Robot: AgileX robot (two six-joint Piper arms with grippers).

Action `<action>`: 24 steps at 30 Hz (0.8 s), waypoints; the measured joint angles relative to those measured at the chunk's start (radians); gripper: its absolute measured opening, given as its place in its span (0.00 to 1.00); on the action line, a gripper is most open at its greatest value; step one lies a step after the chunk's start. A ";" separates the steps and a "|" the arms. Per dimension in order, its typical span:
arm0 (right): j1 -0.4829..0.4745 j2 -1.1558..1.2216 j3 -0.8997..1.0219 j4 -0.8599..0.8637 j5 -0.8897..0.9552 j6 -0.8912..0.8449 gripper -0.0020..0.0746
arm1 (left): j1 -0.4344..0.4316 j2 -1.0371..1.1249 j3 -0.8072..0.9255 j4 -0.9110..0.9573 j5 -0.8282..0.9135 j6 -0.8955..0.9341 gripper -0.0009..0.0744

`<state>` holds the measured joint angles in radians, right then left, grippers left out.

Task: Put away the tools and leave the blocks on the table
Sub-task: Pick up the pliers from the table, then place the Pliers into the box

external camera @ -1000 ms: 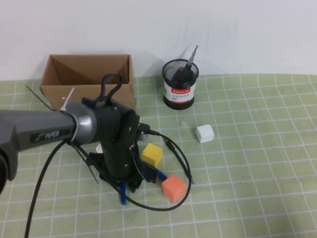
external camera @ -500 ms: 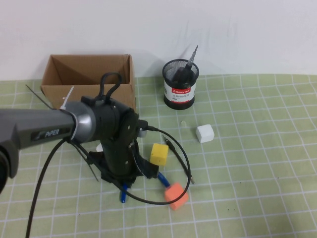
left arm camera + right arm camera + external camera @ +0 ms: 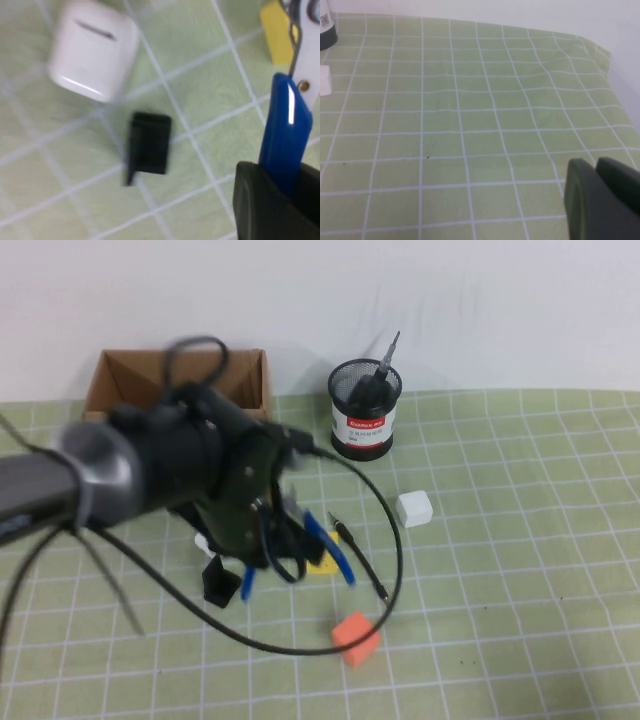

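My left gripper is shut on the blue-handled pliers and holds them above the green grid mat. In the left wrist view the blue handle stands between the black fingers. The thin black pen-like driver lies on the mat beside the pliers. The black-handled screwdriver stands in the mesh cup. The yellow block is partly hidden under the pliers. The orange block lies nearer the front, the white block to the right. My right gripper is shut and empty over bare mat.
An open cardboard box stands at the back left. A small black angular piece and the white earbud case lie under my left arm; both show in the left wrist view, the piece and the case. A black cable loops past the blocks.
My left arm has risen, lifting the pliers off the mat. The orange block slid toward the front. The black angular piece has come into view.
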<state>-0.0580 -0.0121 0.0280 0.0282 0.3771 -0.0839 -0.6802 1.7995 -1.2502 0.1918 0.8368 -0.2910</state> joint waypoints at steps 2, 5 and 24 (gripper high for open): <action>0.000 0.000 0.000 0.000 0.000 0.000 0.01 | 0.000 -0.040 -0.012 0.053 0.015 -0.014 0.11; 0.000 0.000 0.000 0.000 0.000 0.000 0.01 | 0.025 -0.079 -0.037 0.214 0.004 -0.078 0.11; 0.000 0.000 0.000 0.000 0.000 0.000 0.01 | 0.404 0.066 -0.067 1.020 -0.746 -0.624 0.11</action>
<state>-0.0580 -0.0121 0.0280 0.0282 0.3771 -0.0839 -0.2761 1.8651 -1.3168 1.2119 0.0909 -0.9152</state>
